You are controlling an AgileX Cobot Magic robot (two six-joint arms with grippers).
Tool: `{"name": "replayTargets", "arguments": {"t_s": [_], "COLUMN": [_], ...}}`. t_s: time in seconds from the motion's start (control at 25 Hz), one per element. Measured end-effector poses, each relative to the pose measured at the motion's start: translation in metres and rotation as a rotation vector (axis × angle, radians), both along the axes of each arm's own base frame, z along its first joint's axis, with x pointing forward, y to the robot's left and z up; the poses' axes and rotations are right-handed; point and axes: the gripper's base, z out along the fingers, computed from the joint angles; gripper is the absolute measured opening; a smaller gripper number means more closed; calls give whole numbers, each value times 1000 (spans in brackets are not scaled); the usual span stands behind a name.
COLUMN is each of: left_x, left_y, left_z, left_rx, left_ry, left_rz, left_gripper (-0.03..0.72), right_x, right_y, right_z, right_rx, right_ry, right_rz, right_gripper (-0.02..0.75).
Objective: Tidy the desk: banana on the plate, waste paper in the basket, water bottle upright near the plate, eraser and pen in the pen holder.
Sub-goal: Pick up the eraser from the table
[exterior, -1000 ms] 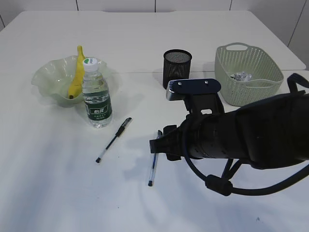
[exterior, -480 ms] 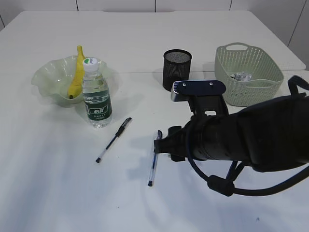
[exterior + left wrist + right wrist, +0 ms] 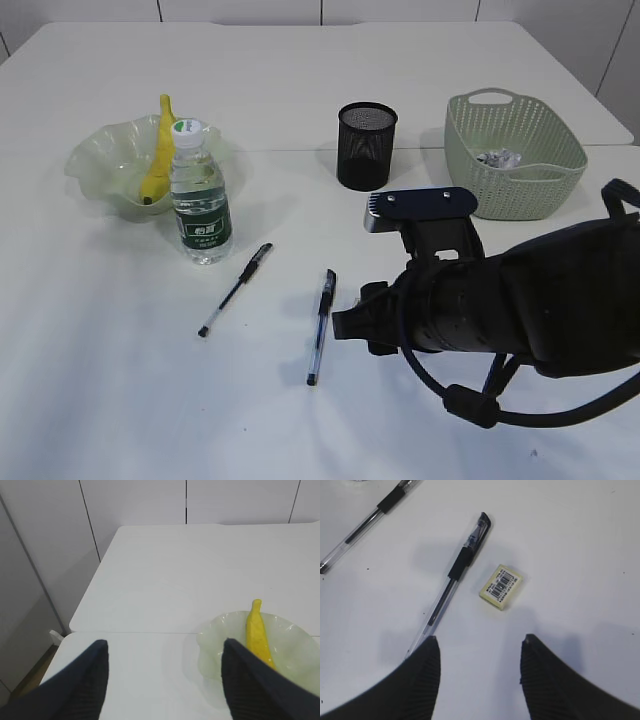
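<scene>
banana (image 3: 158,145) in plate (image 3: 95,155), far left; water bottle (image 3: 200,195) upright just right of it. Two pens (image 3: 235,289) (image 3: 321,325) lie in front. Pen holder (image 3: 366,145) centre-back, basket (image 3: 515,155) right, paper (image 3: 499,158) inside. Eraser (image 3: 500,586) right of second pen.

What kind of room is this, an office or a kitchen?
Probably a lab mock-up of an office desk: a plain white table against bare panelled walls, set with pens, a mesh pen holder and a waste basket.
</scene>
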Motion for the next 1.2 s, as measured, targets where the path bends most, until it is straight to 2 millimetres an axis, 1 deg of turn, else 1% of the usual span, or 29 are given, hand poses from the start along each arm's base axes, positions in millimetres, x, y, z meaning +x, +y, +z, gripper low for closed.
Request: {"name": "replayTargets", "arguments": {"t_s": [1.2], "left_x": [0], "left_y": [0], "left_z": [0], "left_rx": [-2], "left_ry": [0], "left_rz": [1], "left_gripper": [496], "right_x": [0], "right_y": [0], "right_z": [0], "right_rx": [-8], "right_ry": [-4], "right_rz": [8], "right_gripper": [389]}}
